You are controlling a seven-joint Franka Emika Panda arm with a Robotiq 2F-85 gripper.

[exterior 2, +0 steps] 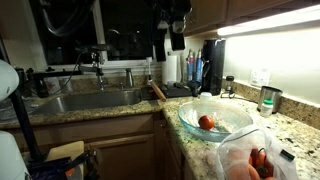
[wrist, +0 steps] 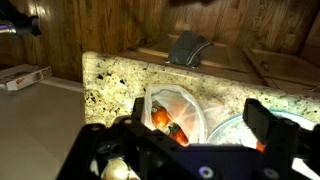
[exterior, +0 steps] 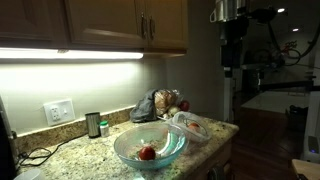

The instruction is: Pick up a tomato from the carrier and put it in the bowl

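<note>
Tomatoes (wrist: 160, 118) glow red inside the carrier (wrist: 190, 100), which lies almost straight under me in the wrist view, framed by the two dark fingers (wrist: 270, 130) of my end effector (wrist: 183, 138). Those fingers stand spread wide, released, with nothing gripped between them and nothing touching them. In both exterior views my end effector hangs high up, about level with the wooden cabinets (exterior: 100, 25), well above the surface (exterior: 90, 150) and everything on it. The carrier rests on the speckled stone close to the surface's edge; whether its lid is up or down I cannot tell. Just beside it stands the bowl (exterior: 178, 142), and one tomato (exterior: 147, 153) already lies on the bowl's bottom, apart from the ones in the carrier. Farther back, behind the carrier, a dark lumpy bag (exterior: 148, 106) slumps near the wall. Farther along the wall stands a small dark jar (exterior: 93, 124), with a white outlet (exterior: 58, 111) beyond it. In an exterior view a sink (exterior 2: 90, 100) is set into the surface.
</note>
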